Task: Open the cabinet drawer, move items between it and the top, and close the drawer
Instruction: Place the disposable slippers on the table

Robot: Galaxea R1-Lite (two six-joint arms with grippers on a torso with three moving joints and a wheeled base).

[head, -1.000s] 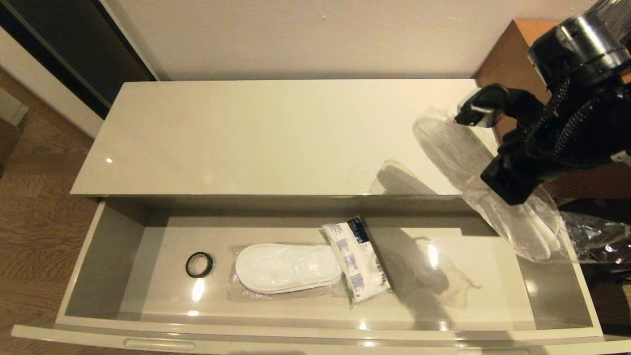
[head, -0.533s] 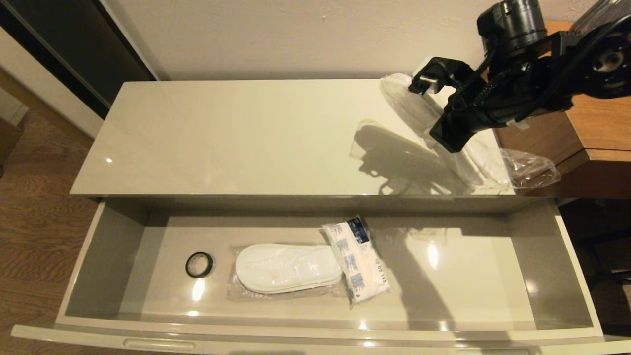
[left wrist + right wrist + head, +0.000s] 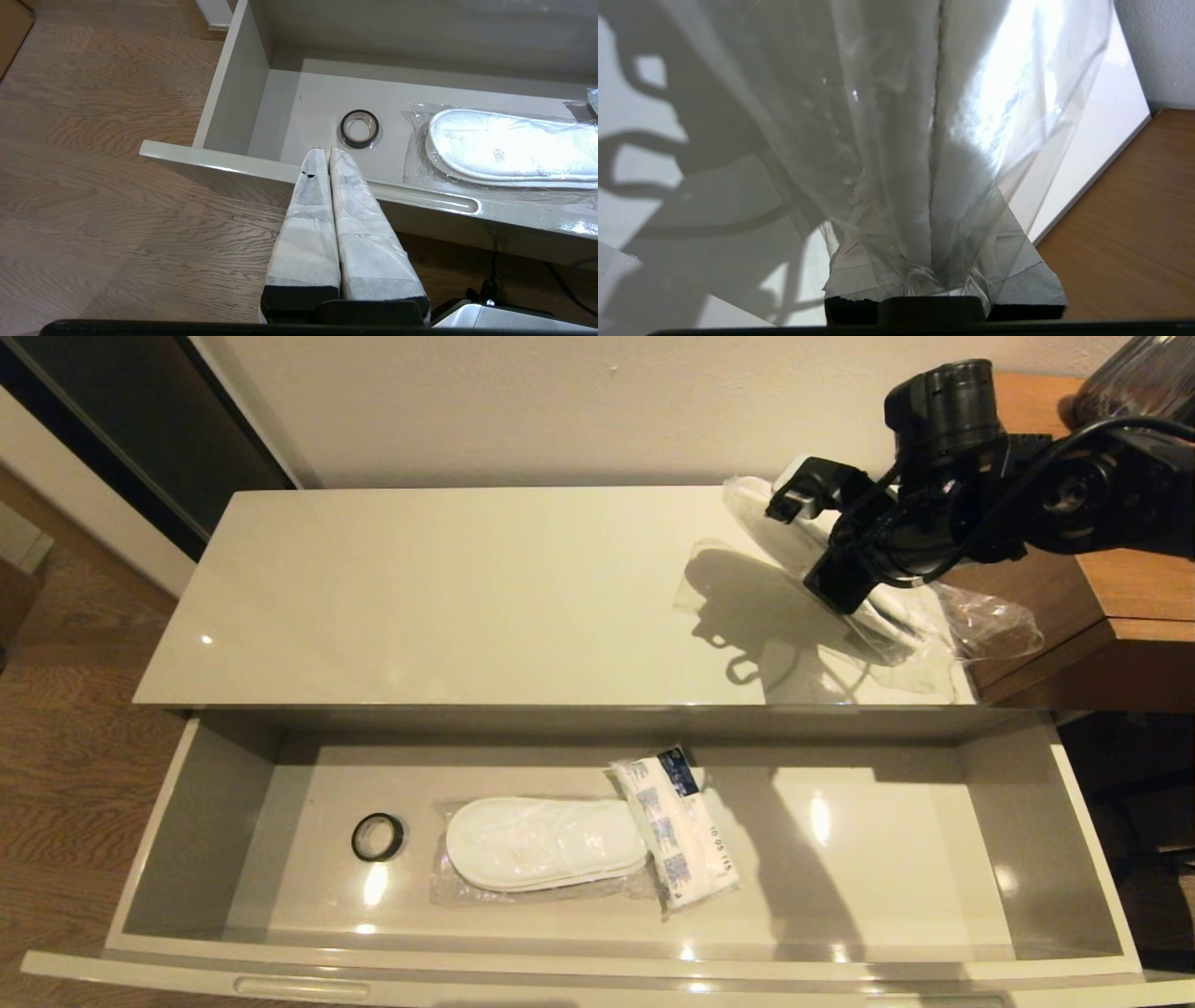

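The cabinet drawer stands pulled wide open below the glossy cream top. Inside it lie a bagged pair of white slippers and a white packet with blue panels, touching each other. My right gripper is shut on a second bagged pair of slippers, held tilted just over the top's right end. In the right wrist view the slippers and their clear bag fill the space between the fingers. My left gripper is shut on nothing, in front of the drawer's front left rim.
A small black ring lies in the drawer, left of the slippers. A taller brown wooden unit adjoins the top's right end, and the held bag's loose end hangs over it. The wall runs behind; wood floor lies on the left.
My right arm has carried the bagged slippers from over the drawer's right end back and leftward over the top, then slightly lower. The drawer's contents have not moved.
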